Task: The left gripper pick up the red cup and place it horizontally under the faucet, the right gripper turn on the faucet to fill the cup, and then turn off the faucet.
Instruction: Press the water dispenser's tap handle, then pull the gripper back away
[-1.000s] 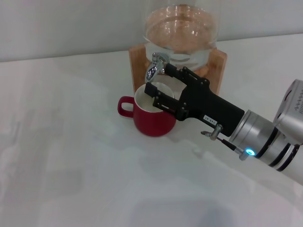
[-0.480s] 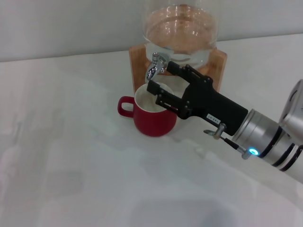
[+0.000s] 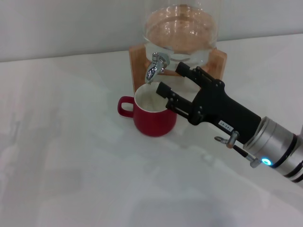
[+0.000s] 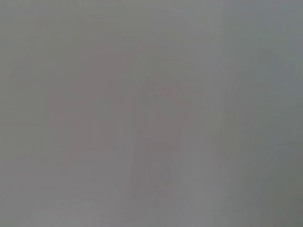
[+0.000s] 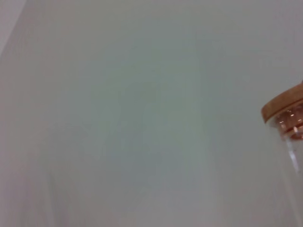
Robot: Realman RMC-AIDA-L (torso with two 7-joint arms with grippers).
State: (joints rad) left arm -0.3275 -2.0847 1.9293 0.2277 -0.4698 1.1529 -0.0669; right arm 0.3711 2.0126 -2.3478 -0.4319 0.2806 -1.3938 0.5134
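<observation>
The red cup (image 3: 152, 116) stands upright on the white table, its mouth just below the chrome faucet (image 3: 155, 66). The faucet sticks out from a glass jar (image 3: 180, 33) on a wooden stand (image 3: 136, 68). My right gripper (image 3: 170, 78) is open, its two black jaws spread, just right of the faucet and above the cup's rim, touching neither. Its silver-and-white arm reaches in from the lower right. My left gripper is out of view; the left wrist view shows only blank grey.
The white table (image 3: 71, 156) spreads to the left of and in front of the cup. The right wrist view shows a pale wall and the jar's wooden lid edge (image 5: 284, 106).
My right gripper has drawn back to the right, away from the faucet, with its jaws open. The cup has not moved.
</observation>
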